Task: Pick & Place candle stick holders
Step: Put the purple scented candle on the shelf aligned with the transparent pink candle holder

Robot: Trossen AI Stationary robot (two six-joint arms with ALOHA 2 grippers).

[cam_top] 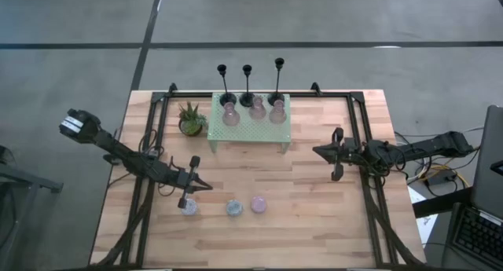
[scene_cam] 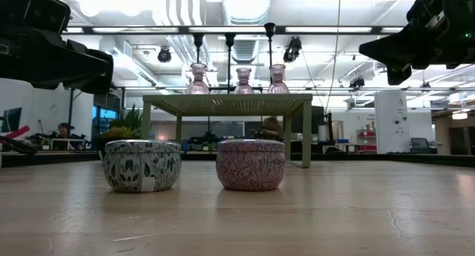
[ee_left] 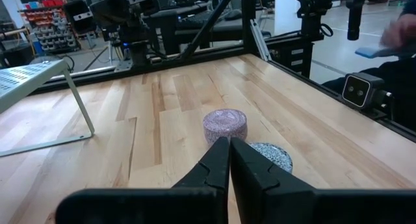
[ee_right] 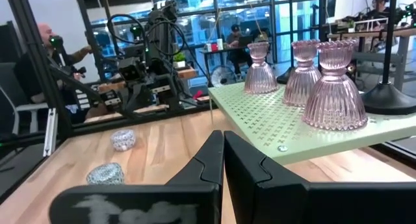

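Ribbed pink glass candle holders [ee_right: 335, 87] on mint perforated shelf [ee_right: 305, 130]: rigid, slippery, likely fragile, grasp at narrow neck; left gripper [cam_top: 191, 183] and right gripper [cam_top: 336, 151] both clenched, empty.

black candlesticks [cam_top: 247, 84] upright, shelf rear | pink glass holders [cam_top: 257, 108] on shelf | round tins [cam_top: 233, 207] on tabletop

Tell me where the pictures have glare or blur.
Low view: ceiling lights glare, arms are dark silhouettes. Left wrist view: a hand at the edge is motion-blurred. Right wrist view: bright windows behind, near end effector soft.
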